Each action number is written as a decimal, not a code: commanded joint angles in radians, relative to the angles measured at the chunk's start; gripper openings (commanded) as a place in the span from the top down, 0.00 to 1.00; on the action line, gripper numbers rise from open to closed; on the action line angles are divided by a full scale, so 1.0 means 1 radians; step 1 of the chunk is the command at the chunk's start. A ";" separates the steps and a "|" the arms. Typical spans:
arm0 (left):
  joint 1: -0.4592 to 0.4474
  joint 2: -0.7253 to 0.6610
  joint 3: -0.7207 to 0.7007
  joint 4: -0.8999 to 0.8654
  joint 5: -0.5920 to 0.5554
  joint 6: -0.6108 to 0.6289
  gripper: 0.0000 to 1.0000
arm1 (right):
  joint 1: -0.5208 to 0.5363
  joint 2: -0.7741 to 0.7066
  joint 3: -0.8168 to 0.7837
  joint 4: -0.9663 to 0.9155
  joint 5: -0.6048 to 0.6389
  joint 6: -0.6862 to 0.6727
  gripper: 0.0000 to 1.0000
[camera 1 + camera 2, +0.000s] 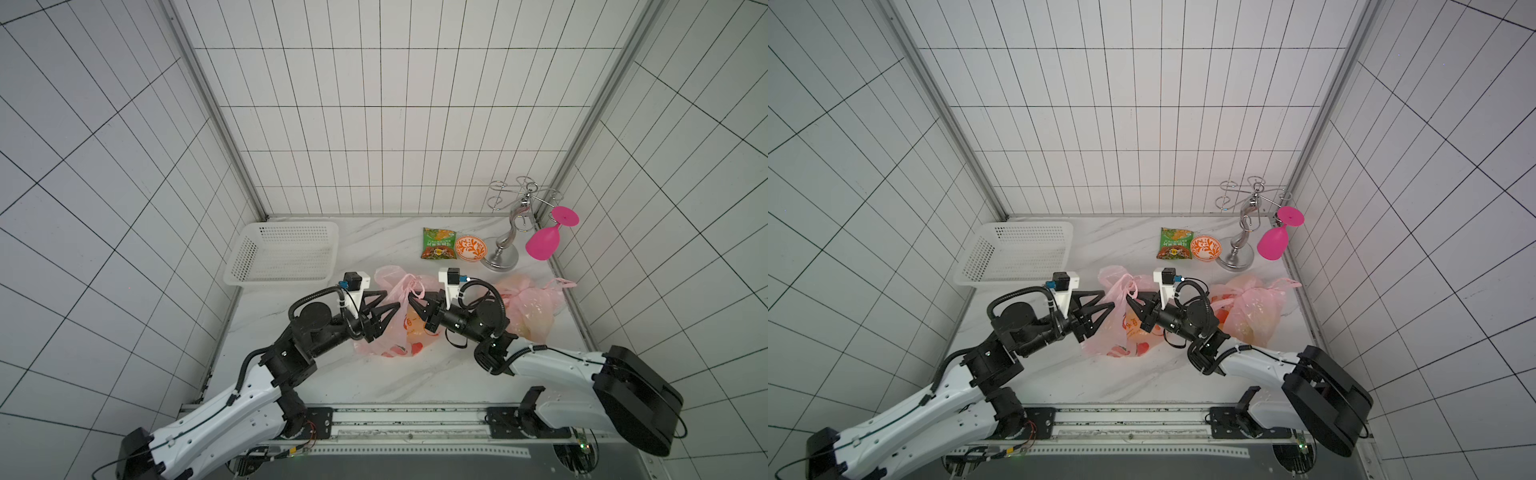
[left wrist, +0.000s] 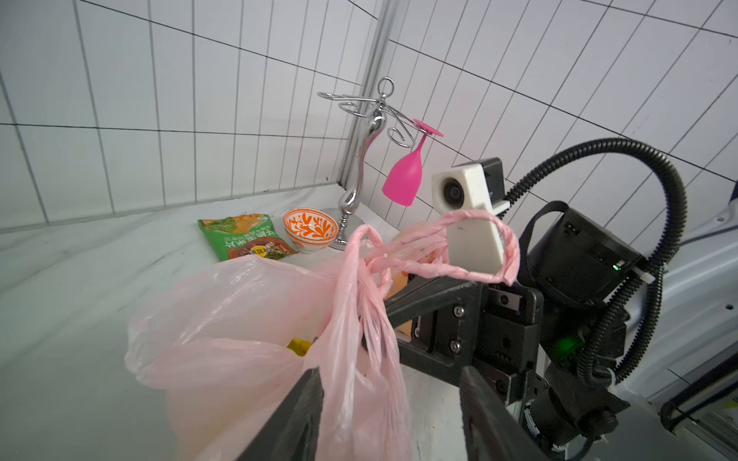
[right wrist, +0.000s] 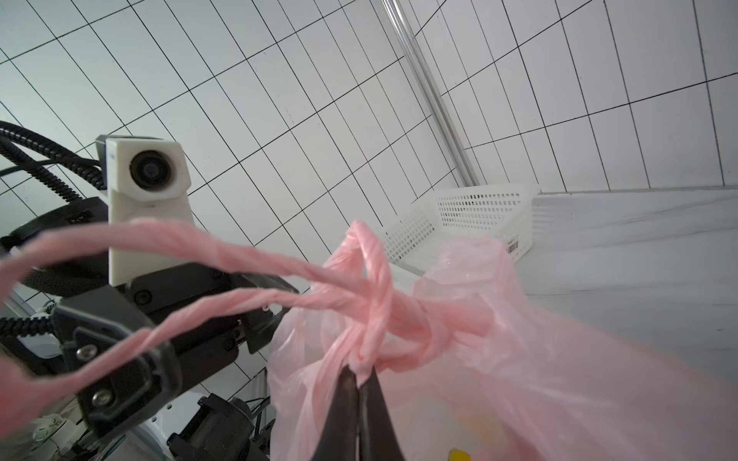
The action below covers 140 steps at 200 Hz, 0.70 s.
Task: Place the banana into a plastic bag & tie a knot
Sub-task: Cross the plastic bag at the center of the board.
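A pink plastic bag (image 1: 390, 332) sits mid-table between both grippers in both top views. The banana shows only as a yellow tip (image 2: 299, 345) through the plastic, also low in the right wrist view (image 3: 459, 455). The bag's twisted handles cross in a loose knot (image 3: 379, 315). My right gripper (image 3: 359, 375) is shut on the bag's handle just under that knot (image 1: 411, 296). One handle loop (image 2: 471, 247) drapes over the right gripper's body. My left gripper (image 2: 391, 371) stands open (image 1: 392, 300), a strip of bag hanging between its fingers, ungripped.
A second knotted pink bag (image 1: 528, 307) lies behind the right arm. A white basket (image 1: 286, 249) stands at the back left. At the back right are a green snack packet (image 1: 438, 243), an orange bowl (image 1: 470, 248) and a silver rack (image 1: 505, 249) with a pink goblet (image 1: 542, 243).
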 commanded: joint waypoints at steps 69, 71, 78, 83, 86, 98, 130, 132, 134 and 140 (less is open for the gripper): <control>0.197 0.349 0.289 -0.213 0.170 0.014 0.59 | 0.001 -0.003 -0.004 0.028 0.022 -0.026 1.00; 0.193 0.349 0.288 -0.210 0.173 0.016 0.59 | 0.001 -0.004 -0.004 0.028 0.024 -0.026 1.00; 0.172 0.344 0.277 -0.201 0.178 0.027 0.59 | 0.001 -0.001 -0.003 0.028 0.030 -0.028 1.00; 0.154 0.338 0.266 -0.187 0.177 0.033 0.59 | 0.001 -0.001 -0.002 0.028 0.034 -0.029 1.00; 0.144 0.333 0.260 -0.178 0.177 0.037 0.58 | 0.001 0.001 -0.001 0.028 0.035 -0.030 1.00; 0.104 0.318 0.226 -0.139 0.186 0.039 0.57 | 0.001 0.008 0.005 0.028 0.035 -0.034 1.00; 0.077 0.307 0.148 -0.049 0.215 -0.005 0.53 | 0.001 0.026 0.024 0.035 0.002 -0.057 1.00; 0.077 0.309 0.147 -0.048 0.217 -0.004 0.53 | 0.002 0.026 0.024 0.035 0.001 -0.059 1.00; 0.077 0.310 0.146 -0.048 0.219 -0.003 0.53 | 0.002 0.026 0.025 0.035 0.000 -0.061 1.00; 0.076 0.316 0.146 -0.048 0.228 -0.002 0.53 | 0.001 0.028 0.025 0.035 -0.004 -0.068 1.00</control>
